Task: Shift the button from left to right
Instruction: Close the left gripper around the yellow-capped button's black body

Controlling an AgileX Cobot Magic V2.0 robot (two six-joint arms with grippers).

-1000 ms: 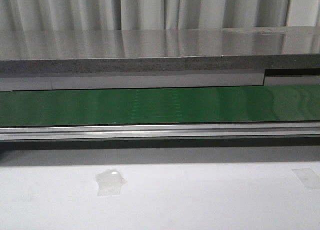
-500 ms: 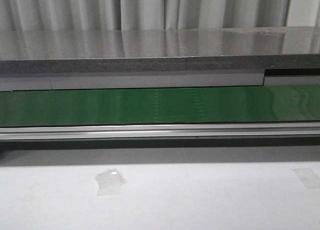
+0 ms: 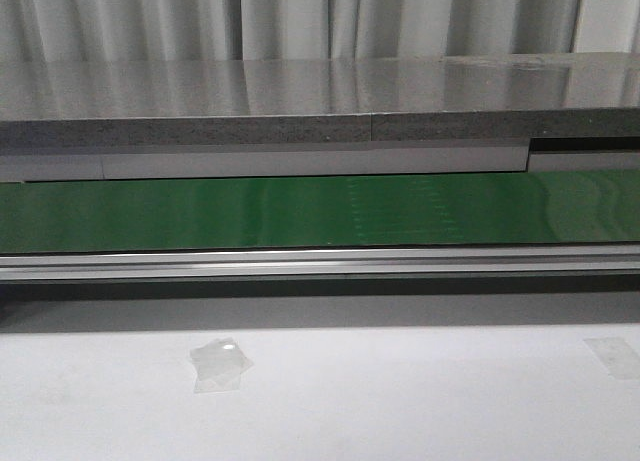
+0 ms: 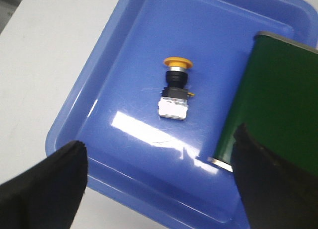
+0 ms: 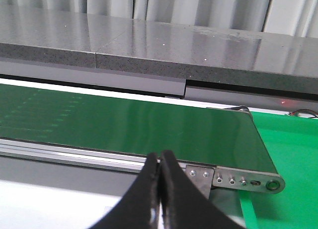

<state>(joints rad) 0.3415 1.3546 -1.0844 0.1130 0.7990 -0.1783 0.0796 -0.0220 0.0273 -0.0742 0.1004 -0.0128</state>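
Note:
The button (image 4: 175, 88) lies on its side in a blue tray (image 4: 89, 105), orange-yellow cap away from my fingers, seen only in the left wrist view. My left gripper (image 4: 159, 189) hovers above the tray, open and empty, its two black fingers (image 4: 44, 189) wide apart. The button lies beyond the gap, untouched. My right gripper (image 5: 160, 162) is shut on nothing, its fingertips pressed together in front of the green conveyor belt (image 5: 149, 124). Neither gripper shows in the front view.
The green belt (image 3: 320, 211) runs across the front view behind a metal rail (image 3: 320, 263), with a grey stone ledge (image 3: 300, 101) behind. Its end overhangs the blue tray (image 4: 278, 100). A green tray (image 5: 288, 154) sits past the belt's right end. Tape patches (image 3: 220, 364) lie on the white table.
A faint pattern on the belt's surface has shifted to the right. Nothing else in the front view has moved.

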